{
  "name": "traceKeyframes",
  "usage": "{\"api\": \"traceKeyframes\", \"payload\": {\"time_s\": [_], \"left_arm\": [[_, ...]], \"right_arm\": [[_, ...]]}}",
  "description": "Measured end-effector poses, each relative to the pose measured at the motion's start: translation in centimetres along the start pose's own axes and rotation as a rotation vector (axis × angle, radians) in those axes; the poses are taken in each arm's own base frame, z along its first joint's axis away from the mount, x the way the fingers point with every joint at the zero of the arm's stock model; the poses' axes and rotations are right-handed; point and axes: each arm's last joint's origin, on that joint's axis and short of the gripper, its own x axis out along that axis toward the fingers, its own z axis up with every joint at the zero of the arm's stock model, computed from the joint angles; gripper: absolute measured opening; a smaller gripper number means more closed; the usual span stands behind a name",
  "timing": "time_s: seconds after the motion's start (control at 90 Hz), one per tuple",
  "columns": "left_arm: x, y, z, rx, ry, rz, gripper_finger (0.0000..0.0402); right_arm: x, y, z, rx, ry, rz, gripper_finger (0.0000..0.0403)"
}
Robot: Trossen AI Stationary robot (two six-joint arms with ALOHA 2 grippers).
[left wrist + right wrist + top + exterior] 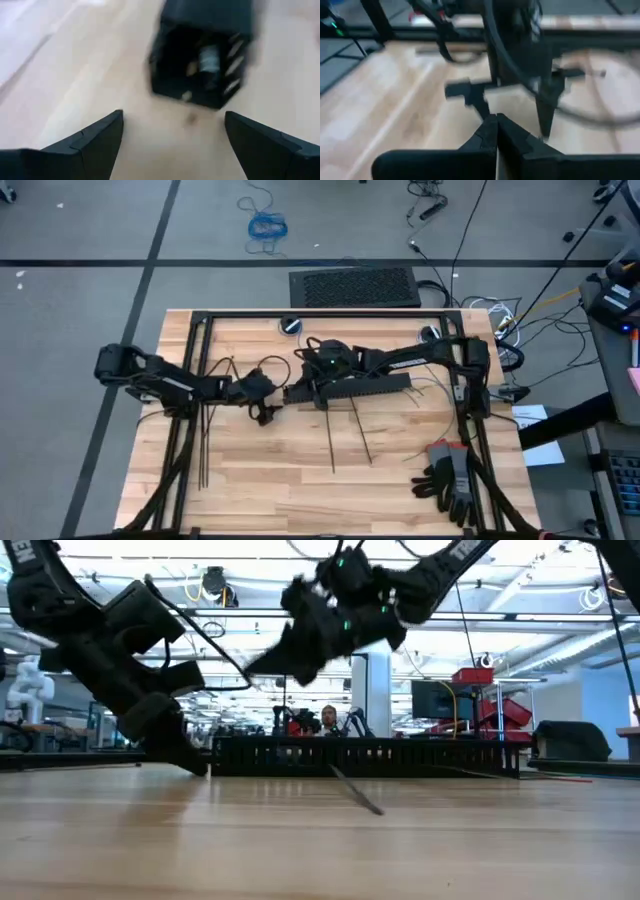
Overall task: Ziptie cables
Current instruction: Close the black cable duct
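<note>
While both arms hang low over the desk (260, 480), nothing is gripped by either tool.

L tool (264, 411) sits just left of the black slotted bar (350, 390), fingers (95, 142) spread wide apart w/ bare wood btwn them, facing the bar's open end (202, 65). R tool (312, 368) hovers over the bar's left part, fingers (492, 135) pressed together, empty. Zipties: thin black strips on the wood, two (330, 438) angled out just in front of the bar, several more (204, 450) lying near the left frame rail. One strip (355, 788) shows in low view, slanting off the bar. Cables: can't pick out for sure; a few thin pale strands (430, 388) lie by the bar's right end. Gloves (448, 475) near the desk's front right.
</note>
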Motion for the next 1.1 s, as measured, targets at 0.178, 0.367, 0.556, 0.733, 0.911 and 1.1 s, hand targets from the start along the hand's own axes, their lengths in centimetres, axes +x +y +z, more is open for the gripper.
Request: {"api": "traceKeyframes", "payload": {"time_s": [0.178,0.367,0.556,0.733,0.911,1.1], "left_arm": [[0.1,0.2,-0.6,0.059,-0.044,0.044,0.0341],[-1.1,1.3,-2.1,0.001,-0.254,0.125,0.0341],[-1.3,1.2,-1.9,0.027,-0.317,0.08,0.0341],[-0.4,1.4,-2.0,0.095,-0.267,0.098,0.0341],[0.7,2.7,-1.2,0.075,-0.307,0.154,0.0341],[1.9,3.4,-0.4,0.068,-0.311,0.06,0.0341]], "right_arm": [[-1.3,-0.3,-1.7,0.093,0.154,-0.171,0.0],[-1.4,0.7,-4.2,0.151,0.202,-0.137,0.0],[-0.8,1.0,-4.1,0.194,0.099,-0.154,0.0],[-0.8,0.3,-4.1,0.18,0.089,-0.197,0.0],[-0.8,0.5,-4.0,0.159,0.091,-0.18,0.0],[-0.8,0.6,-4.0,0.16,0.092,-0.154,0.0]]}}
